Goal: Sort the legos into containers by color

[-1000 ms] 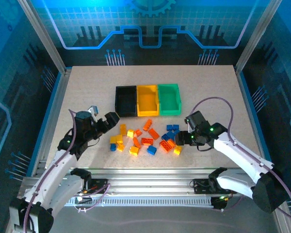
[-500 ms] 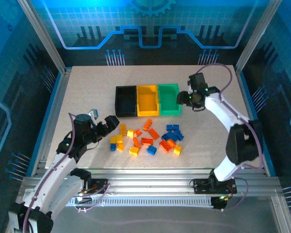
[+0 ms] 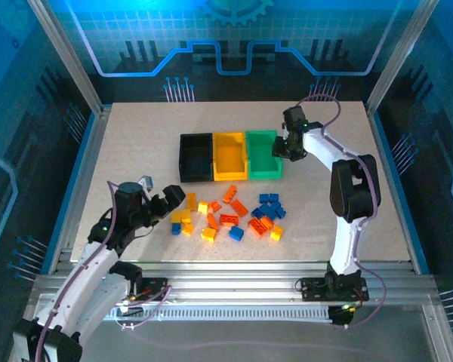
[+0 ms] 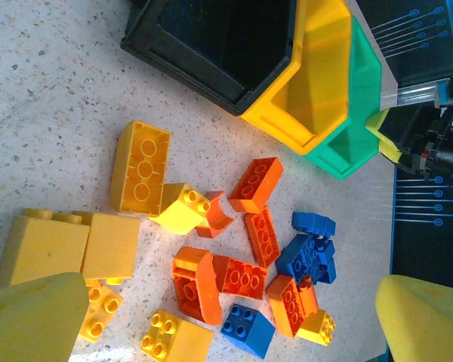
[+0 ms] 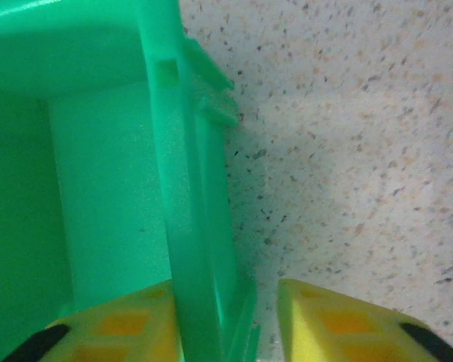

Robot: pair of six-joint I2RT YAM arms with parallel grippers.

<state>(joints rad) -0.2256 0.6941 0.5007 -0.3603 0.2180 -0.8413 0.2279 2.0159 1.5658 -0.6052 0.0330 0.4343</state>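
The green open-top plastic bin [image 5: 98,188] is sitting with its side wall between the spread fingers of my right gripper [image 5: 226,320]; small orange, yellow and blue plastic bricks [image 4: 241,256] are lying just ahead of my left gripper [image 4: 226,317], likewise parted.

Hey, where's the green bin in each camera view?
Top external: green bin is the rightmost bin in the row, next to the yellow bin.
Left wrist: upper right, behind the yellow bin.
Right wrist: left half, with its wall between the open right gripper fingers.
Shared landmark: the speckled table under it.
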